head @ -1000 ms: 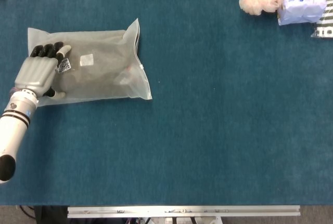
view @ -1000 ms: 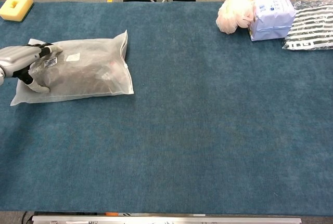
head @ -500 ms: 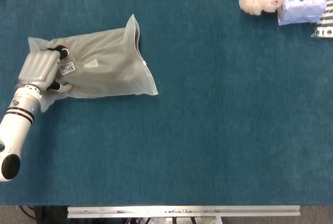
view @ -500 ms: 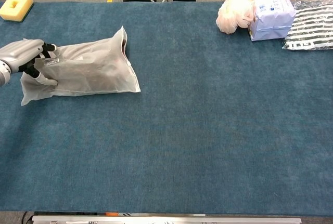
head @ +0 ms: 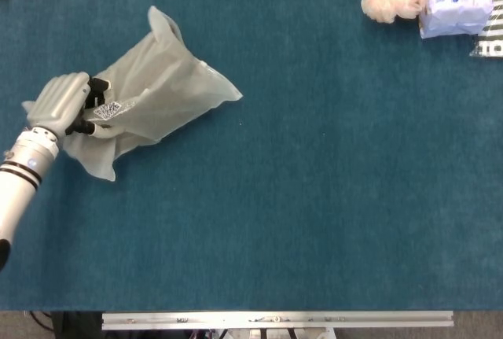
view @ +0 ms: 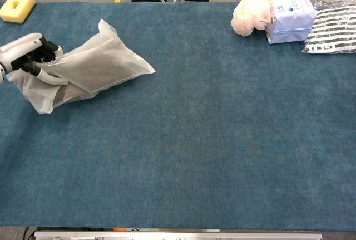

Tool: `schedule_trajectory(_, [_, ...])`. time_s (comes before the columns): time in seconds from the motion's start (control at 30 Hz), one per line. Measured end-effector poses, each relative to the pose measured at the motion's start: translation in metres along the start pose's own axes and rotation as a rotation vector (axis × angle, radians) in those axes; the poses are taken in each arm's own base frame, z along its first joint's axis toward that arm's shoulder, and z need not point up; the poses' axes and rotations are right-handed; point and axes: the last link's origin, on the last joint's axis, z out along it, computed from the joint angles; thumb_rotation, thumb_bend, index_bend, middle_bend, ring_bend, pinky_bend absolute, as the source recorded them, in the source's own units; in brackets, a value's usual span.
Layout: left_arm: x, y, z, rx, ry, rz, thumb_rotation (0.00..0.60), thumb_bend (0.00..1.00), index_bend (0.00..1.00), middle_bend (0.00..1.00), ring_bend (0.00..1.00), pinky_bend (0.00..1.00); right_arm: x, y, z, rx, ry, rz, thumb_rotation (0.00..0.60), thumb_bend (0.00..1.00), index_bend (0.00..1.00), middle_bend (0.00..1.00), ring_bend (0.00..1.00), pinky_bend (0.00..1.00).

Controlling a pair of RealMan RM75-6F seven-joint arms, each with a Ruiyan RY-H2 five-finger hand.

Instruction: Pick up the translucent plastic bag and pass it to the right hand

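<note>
The translucent plastic bag (head: 161,91) holds something dark and hangs tilted at the left of the blue table, its far end raised. My left hand (head: 61,103) grips the bag's near left end, fingers curled into the plastic beside a small printed label. In the chest view the same left hand (view: 25,53) holds the bag (view: 94,64) above the cloth, and a loose corner droops below the hand. My right hand shows in neither view.
A pale mesh bath puff, a white-blue packet (view: 286,6) and a striped bag (view: 334,25) sit at the far right. A yellow sponge (view: 16,7) lies at the far left corner. The table's front edge (head: 275,319) runs along the bottom.
My left hand closed on the bag's left end and lifted it. The bag went from lying flat to tilted, its right end swinging up and away.
</note>
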Motion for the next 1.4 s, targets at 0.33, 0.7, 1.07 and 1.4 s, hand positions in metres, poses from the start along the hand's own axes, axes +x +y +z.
schedule_trajectory(0.33, [0.025, 0.034, -0.018, -0.128, -0.108, -0.246, 0.6, 0.53, 0.75, 0.77, 0.75, 0.98, 0.004, -0.043, 0.022, 0.225, 0.017, -0.006, 0.6, 0.05, 0.0, 0.23, 0.11, 0.22])
schedule_trajectory(0.7, [0.038, 0.081, -0.036, -0.251, -0.245, -0.455, 0.6, 0.53, 0.74, 0.77, 0.75, 0.98, -0.001, -0.094, 0.043, 0.434, 0.045, -0.013, 0.6, 0.02, 0.0, 0.17, 0.1, 0.22])
schedule_trajectory(1.07, [0.042, 0.124, -0.048, -0.339, -0.349, -0.607, 0.6, 0.53, 0.74, 0.77, 0.75, 0.98, -0.018, -0.139, 0.062, 0.542, 0.084, 0.019, 0.6, 0.0, 0.0, 0.07, 0.03, 0.21])
schedule_trajectory(1.4, [0.033, 0.145, -0.049, -0.377, -0.415, -0.651, 0.6, 0.53, 0.73, 0.77, 0.75, 0.98, -0.029, -0.187, 0.081, 0.612, 0.133, 0.066, 0.6, 0.0, 0.0, 0.07, 0.03, 0.21])
